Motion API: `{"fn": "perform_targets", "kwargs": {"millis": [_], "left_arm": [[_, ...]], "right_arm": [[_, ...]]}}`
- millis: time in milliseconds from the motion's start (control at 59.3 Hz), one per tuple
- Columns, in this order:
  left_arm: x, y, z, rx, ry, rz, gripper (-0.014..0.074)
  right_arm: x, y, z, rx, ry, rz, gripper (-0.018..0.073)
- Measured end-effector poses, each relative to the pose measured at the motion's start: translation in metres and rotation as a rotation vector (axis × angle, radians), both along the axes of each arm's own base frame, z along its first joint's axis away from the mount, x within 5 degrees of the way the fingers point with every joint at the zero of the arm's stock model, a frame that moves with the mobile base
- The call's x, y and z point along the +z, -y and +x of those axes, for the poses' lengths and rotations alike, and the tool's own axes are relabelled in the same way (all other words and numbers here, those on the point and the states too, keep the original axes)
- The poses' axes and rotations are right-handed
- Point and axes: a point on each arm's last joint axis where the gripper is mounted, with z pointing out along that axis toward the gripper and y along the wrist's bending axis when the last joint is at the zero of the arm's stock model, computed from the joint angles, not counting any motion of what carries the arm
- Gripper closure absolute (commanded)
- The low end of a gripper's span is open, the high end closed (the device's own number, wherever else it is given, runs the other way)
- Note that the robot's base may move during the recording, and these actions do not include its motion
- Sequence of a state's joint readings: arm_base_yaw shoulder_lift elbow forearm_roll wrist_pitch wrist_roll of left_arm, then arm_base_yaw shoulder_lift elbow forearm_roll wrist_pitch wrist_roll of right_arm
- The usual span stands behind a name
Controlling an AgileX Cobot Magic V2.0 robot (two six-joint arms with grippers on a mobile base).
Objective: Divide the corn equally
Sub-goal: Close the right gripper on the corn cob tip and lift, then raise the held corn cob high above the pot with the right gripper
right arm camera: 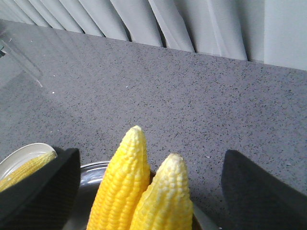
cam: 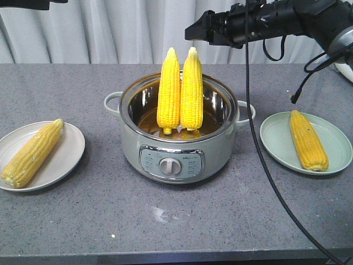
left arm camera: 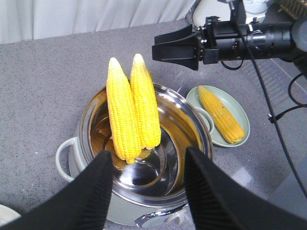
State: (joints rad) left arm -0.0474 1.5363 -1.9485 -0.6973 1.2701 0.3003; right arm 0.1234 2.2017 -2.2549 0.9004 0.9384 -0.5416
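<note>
In the front view we judge the job about half done. One corn cob lies on the pale plate by the left edge of the desk. A second cob lies on the green plate by the right edge. Two more, the left standing cob and the right standing cob, lean upright and touching in the cooker pot at mid-desk. What is left, as we read it, is one standing cob to each plate. The right arm reaches in above the pot, its jaws clear of the cob tips.

From the left wrist view, the left jaws are about half open and empty. Their two dark fingers hang over the pot's near rim, touching nothing, with both standing cobs just beyond them.

From the right wrist view, the right jaws gape wide and hold nothing. Their fingers flank the two cob tips without contact. A plate edge with a cob on it shows at lower left. It is probably the pale one, though too little of it shows to be sure.
</note>
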Motion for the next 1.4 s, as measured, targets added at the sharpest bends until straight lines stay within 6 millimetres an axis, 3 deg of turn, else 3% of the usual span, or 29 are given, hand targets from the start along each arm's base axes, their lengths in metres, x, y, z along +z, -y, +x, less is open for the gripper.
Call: {"fn": "perform_targets", "kwargs": {"millis": [287,489,624,844,945,1080,1282,1400], "left_arm": [[0.0,0.0,0.0,0.0,0.0,0.0,0.0251],[0.0,0.0,0.0,0.0,0.0,0.0,0.0251],[0.0,0.0,0.0,0.0,0.001,0.001,0.0251],[0.0,0.0,0.0,0.0,0.001,0.001,0.0251],[0.0,0.0,0.0,0.0,0.001,0.001,0.0251],[0.0,0.0,0.0,0.0,0.001,0.001,0.0251],[0.0,0.0,0.0,0.0,0.001,0.001,0.0251],[0.0,0.0,0.0,0.0,0.001,0.001,0.0251]], "right_arm": [[-0.022,-0.009,0.009,-0.011,-0.028,-0.031,-0.0007],[-0.042,-0.012,0.012,0.013,-0.093,-0.044,0.0052],[-0.046,-0.012,0.012,0.024,-0.11,-0.057,0.0181],[-0.045,-0.013,0.011,0.031,-0.113,-0.05,0.0493],[-0.045,-0.013,0.011,0.045,-0.092,-0.066,0.0575],[-0.035,-0.011,0.009,0.056,-0.026,-0.101,0.0569],[-0.001,-0.007,0.002,0.001,0.1,-0.102,0.0566],[0.007,-0.005,0.002,-0.02,0.139,-0.101,0.0565]]}}
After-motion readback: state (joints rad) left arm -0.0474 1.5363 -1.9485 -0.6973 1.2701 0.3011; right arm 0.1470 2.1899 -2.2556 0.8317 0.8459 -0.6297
